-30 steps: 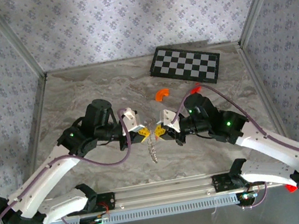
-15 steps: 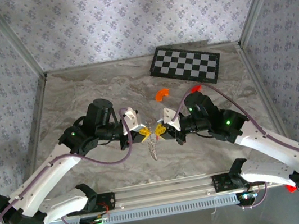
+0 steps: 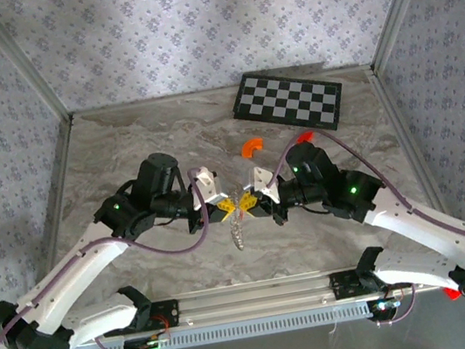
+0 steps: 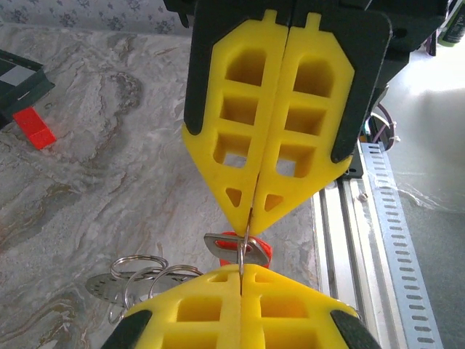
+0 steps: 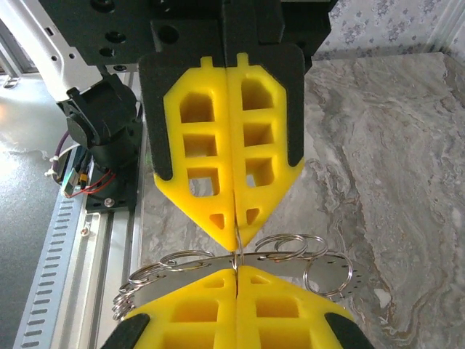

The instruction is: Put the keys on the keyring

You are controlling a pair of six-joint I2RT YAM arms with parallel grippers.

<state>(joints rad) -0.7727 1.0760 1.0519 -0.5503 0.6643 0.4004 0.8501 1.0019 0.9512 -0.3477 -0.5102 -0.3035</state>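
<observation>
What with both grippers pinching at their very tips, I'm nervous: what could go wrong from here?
The left gripper and right gripper meet tip to tip on the thin wire of the keyring; it may slip out and the bunch drop. The red key sits right at the tips, so a twist might knock it off line.

Arms angle inward; left pincer (image 3: 225, 204) and right pincer (image 3: 248, 203) clamped, tips meeting.

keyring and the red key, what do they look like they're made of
keyring: thin silvery metal, probably steel wire; the loops look polished and catch bright glints. key: the red head looks like moulded plastic, a flat solid colour; its short grey tab looks like metal, though little of it shows.
</observation>
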